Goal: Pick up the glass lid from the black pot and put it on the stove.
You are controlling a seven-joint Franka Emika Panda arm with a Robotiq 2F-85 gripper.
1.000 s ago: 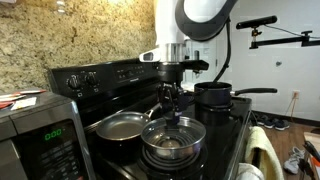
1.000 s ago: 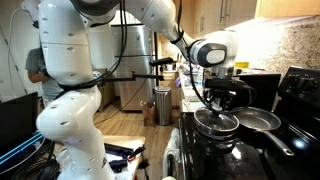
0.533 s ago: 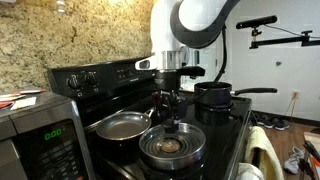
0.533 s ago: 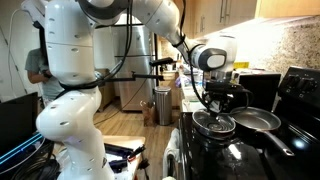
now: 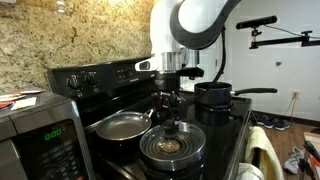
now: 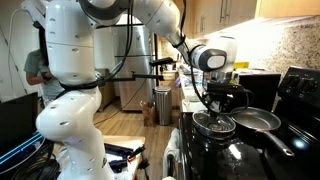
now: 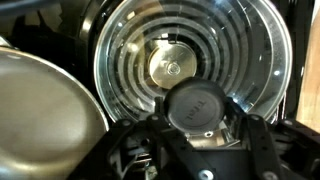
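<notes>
The main part of the job looked done: the glass lid (image 5: pixel 172 146) was off the black pot (image 5: pixel 213 96), which stood uncovered at the back of the stove (image 5: pixel 100 78), well apart from the lid. The lid lay flat on a front coil burner (image 7: pixel 170 68), just beside the grey frying pan (image 5: pixel 120 126); in the wrist view the spiral coil showed plainly through the glass, which suggested the lid was resting on it rather than hanging above, though the exact contact could not be confirmed. The gripper (image 7: pixel 198 118) came straight down over the lid's centre, and its fingers (image 7: pixel 246 128) sat close against either side of the small black knob, so it appeared clamped on the knob and not yet let go. In both exterior views the gripper (image 6: pixel 214 112) stood upright over the lid (image 6: pixel 215 123). What seemed left was small: spread the fingers, free the knob, and lift the arm clear without dragging the lid off the burner
</notes>
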